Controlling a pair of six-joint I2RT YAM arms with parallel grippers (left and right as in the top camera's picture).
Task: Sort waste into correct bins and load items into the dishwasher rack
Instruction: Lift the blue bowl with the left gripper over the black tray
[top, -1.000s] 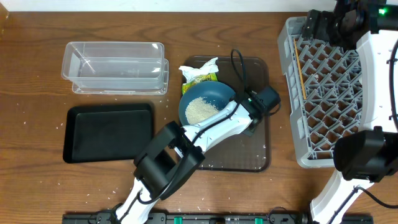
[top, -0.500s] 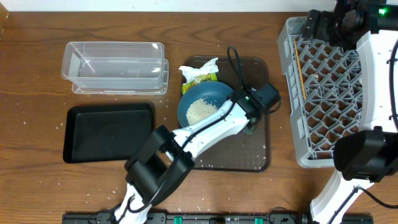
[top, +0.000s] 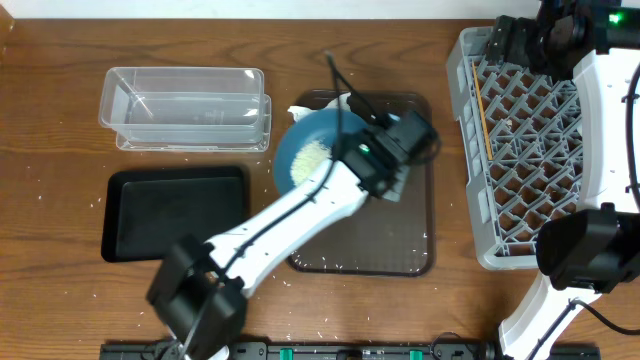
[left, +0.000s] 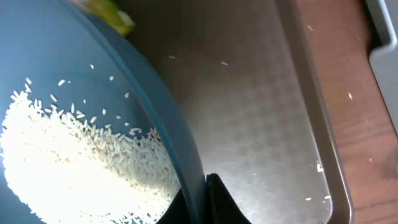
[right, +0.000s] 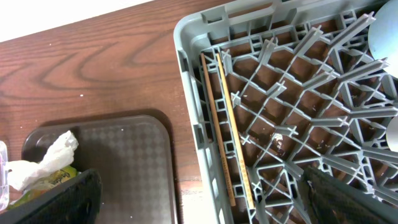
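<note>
My left gripper (top: 368, 165) is shut on the right rim of the dark-blue bowl (top: 300, 140) and holds it tilted above the brown tray's back left. White rice (top: 312, 158) lies in the bowl. In the left wrist view the fingers (left: 202, 199) pinch the bowl's rim (left: 168, 118) beside the rice (left: 68, 162). The napkin (right: 43, 163) and the snack wrapper (right: 46, 180) lie at the tray's back, mostly hidden by the bowl from overhead. My right gripper (right: 205, 199) is open over the left edge of the grey rack (top: 520, 150). Two chopsticks (right: 227, 124) lie in the rack.
The clear tub (top: 185, 105) stands at the back left, the black tray (top: 175, 212) in front of it. The brown serving tray (top: 400, 235) carries scattered rice grains. A pale-blue cup edge (right: 384, 34) shows in the rack. My right arm covers the rack's right side.
My left gripper has lifted the bowl and carried it back and to the left; the arm has swung further over the table. The right arm has not moved.
</note>
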